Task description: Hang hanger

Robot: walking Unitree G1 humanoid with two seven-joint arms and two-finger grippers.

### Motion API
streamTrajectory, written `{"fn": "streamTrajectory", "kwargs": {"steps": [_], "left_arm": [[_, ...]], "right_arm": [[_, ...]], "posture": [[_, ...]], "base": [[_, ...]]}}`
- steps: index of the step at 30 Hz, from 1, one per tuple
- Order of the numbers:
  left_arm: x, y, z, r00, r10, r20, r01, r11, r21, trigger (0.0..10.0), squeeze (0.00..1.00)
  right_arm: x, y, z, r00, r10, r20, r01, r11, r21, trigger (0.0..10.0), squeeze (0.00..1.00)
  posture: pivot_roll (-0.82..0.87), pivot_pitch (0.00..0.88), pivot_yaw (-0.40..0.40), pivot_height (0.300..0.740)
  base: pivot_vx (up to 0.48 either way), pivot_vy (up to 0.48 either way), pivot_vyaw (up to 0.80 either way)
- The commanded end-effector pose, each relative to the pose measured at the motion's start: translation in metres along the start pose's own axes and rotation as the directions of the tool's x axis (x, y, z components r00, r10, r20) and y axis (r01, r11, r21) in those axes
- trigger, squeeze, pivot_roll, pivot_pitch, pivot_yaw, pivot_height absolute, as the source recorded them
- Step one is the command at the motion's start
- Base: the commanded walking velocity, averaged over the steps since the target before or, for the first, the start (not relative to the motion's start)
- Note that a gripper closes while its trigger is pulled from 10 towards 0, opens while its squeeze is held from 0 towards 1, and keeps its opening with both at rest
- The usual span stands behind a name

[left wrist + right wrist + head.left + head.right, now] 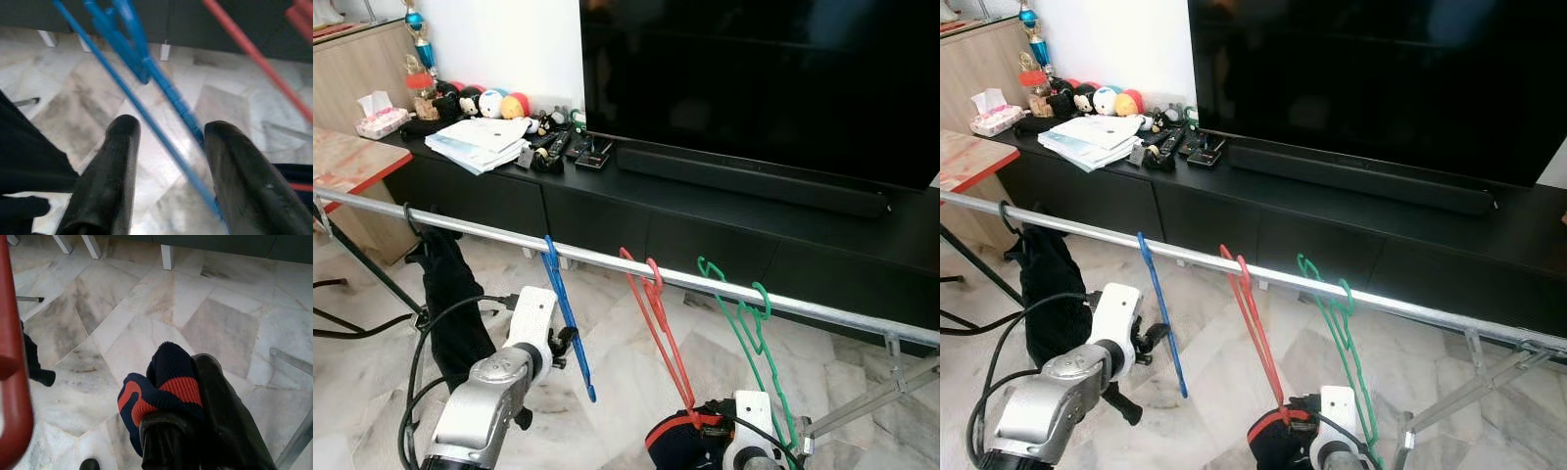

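The left gripper's two black fingers stand wide apart astride the thin blue plastic hanger, which hangs from the silver metal rail. The right gripper's fingers pinch a navy-and-orange knitted garment below the red plastic hanger, beside a green plastic hanger.

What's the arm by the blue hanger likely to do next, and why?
Probably close its fingers. The left gripper is open, its two black fingers straddling a bar of the blue hanger, which already hooks over the metal rail. The right gripper is shut on a navy and red cloth.
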State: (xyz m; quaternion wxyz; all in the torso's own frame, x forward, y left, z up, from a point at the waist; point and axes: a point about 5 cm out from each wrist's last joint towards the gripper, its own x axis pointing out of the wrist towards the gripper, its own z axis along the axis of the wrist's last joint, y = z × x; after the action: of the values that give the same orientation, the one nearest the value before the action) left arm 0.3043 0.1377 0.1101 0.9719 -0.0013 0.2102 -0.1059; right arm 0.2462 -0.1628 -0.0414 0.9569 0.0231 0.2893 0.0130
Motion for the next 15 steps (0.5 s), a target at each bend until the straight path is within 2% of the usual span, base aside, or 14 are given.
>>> {"fn": "streamTrajectory", "kwargs": {"steps": [1, 4, 6, 7, 12, 15], "left_arm": [[0.002, -0.001, 0.008, 1.0, -0.011, 0.008, 0.011, 1.0, -0.002, 10.0, 1.0], [0.005, -0.003, 0.014, 1.0, -0.012, 0.009, 0.012, 1.0, 0.005, 10.0, 1.0], [0.01, 0.003, 0.016, 0.999, 0.054, -0.005, -0.054, 0.997, 0.054, 10.0, 1.0], [0.013, 0.005, 0.017, 0.997, 0.077, -0.009, -0.077, 0.995, 0.069, 10.0, 0.0], [0.021, 0.007, 0.018, 0.994, 0.108, -0.013, -0.107, 0.991, 0.078, 10.0, 0.0], [0.033, 0.01, 0.018, 0.989, 0.145, -0.005, -0.144, 0.985, 0.098, 10.0, 0.0]], "right_arm": [[0.001, 0.001, 0.003, 1.0, 0.005, 0.016, -0.005, 1.0, -0.005, 10.0, 0.0], [0.001, 0.001, 0.004, 1.0, 0.003, 0.021, -0.003, 1.0, -0.007, 10.0, 0.0], [0.002, 0.002, 0.006, 1.0, 0.004, 0.028, -0.003, 1.0, -0.006, 10.0, 0.0], [0.002, 0.002, 0.007, 1.0, 0.004, 0.031, -0.004, 1.0, -0.006, 10.0, 0.0], [0.003, 0.003, 0.008, 0.999, 0.006, 0.036, -0.006, 1.0, -0.009, 10.0, 0.0], [0.003, 0.004, 0.011, 0.999, 0.005, 0.049, -0.005, 1.0, -0.009, 10.0, 0.0]], "posture": [[0.1, 0.039, 0.024, 0.74], [0.09, 0.038, 0.027, 0.74], [0.1, 0.047, 0.024, 0.74], [0.1, 0.049, 0.024, 0.74], [0.1, 0.054, 0.023, 0.74], [0.09, 0.058, 0.024, 0.74]], "base": [[0.0, 0.0, 0.0], [0.0, 0.0, 0.0], [0.0, 0.0, 0.0], [0.0, 0.0, 0.0], [0.0, 0.0, 0.0], [0.0, 0.0, 0.0]]}}
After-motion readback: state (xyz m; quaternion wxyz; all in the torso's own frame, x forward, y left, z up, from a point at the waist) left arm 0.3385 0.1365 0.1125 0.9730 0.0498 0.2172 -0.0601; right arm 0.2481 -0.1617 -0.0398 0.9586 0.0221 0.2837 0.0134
